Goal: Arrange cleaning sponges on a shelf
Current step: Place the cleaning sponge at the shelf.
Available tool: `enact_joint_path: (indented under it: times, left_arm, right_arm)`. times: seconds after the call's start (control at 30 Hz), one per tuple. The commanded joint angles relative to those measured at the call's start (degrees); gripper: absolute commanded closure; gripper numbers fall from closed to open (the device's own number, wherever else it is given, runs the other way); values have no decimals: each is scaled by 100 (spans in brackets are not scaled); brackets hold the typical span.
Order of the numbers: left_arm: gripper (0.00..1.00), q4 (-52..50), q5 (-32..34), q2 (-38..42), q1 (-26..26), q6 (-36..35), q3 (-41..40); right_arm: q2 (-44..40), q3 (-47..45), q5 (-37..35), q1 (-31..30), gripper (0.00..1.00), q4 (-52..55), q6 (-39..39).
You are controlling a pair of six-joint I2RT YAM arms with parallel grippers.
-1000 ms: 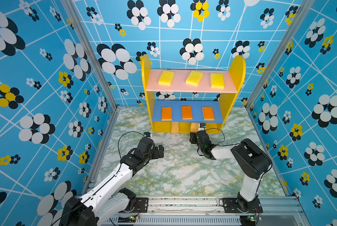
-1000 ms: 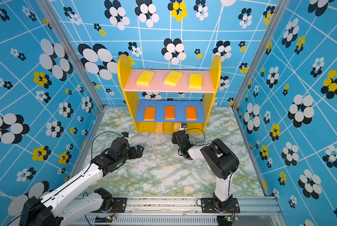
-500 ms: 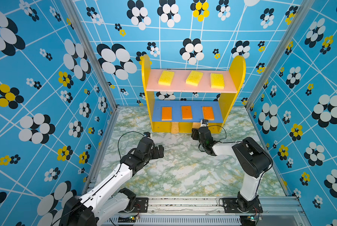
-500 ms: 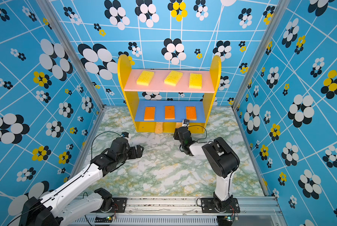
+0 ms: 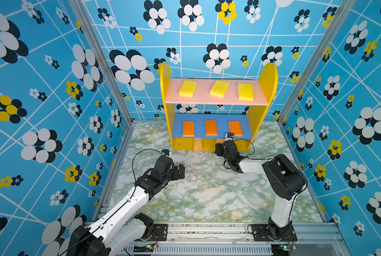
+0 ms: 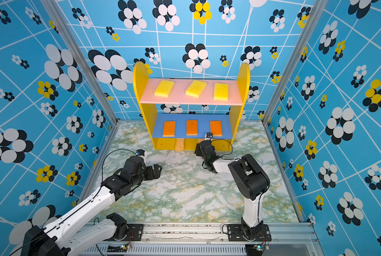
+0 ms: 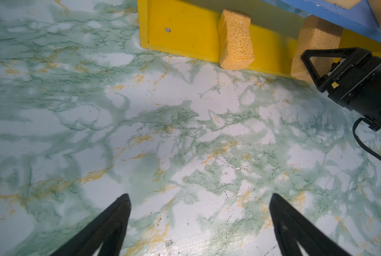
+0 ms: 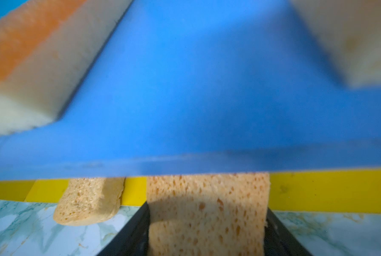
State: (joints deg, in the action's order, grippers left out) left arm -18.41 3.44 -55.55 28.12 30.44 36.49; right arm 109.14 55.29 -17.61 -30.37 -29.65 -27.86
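Note:
The shelf [image 5: 267, 88] stands at the back in both top views. Three yellow sponges [image 5: 219, 88] lie on its pink board and three orange ones [image 5: 211, 127] on the blue board. One tan porous sponge [image 7: 235, 42] leans upright against the yellow base front. A second tan sponge [image 8: 207, 190] stands beside it, also against the base and under the blue board's edge. My right gripper [image 8: 207, 208] is shut on it, both fingers touching its sides. My left gripper [image 7: 199, 197] hangs wide open over the marble floor, in front of the shelf's left part, holding nothing.
Patterned blue walls [image 5: 52, 110] close in the marble floor [image 5: 207, 195] on three sides. The right arm's elbow [image 5: 282, 177] stands tall near the right wall. A black cable [image 7: 366, 150] trails behind the right wrist.
The right gripper has moved forward to the shelf's base with the tan sponge, which now stands against the yellow front. The left arm has not moved.

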Motion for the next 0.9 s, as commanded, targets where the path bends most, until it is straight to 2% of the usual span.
enact_joint_path:
  times: [0.0, 0.27, 0.6, 0.77, 0.87]
  left_arm:
    - [1, -110, 96, 88, -17, -47, 116]
    - [1, -107, 78, 97, -17, -29, 103]
    - [1, -48, 60, 42, -17, -34, 99]
    - [1, -75, 84, 66, -19, -43, 113]
    - [1, -82, 96, 75, -18, -41, 101]
  right_arm:
    - [98, 139, 20, 58, 30, 229, -49]
    - [98, 199, -24, 106, 25, 482, -71]
    - [159, 376, 95, 226, 23, 785, -97]
    - [74, 240, 26, 225, 7, 794, -53]
    - [-51, 56, 44, 225, 4, 676, -40]
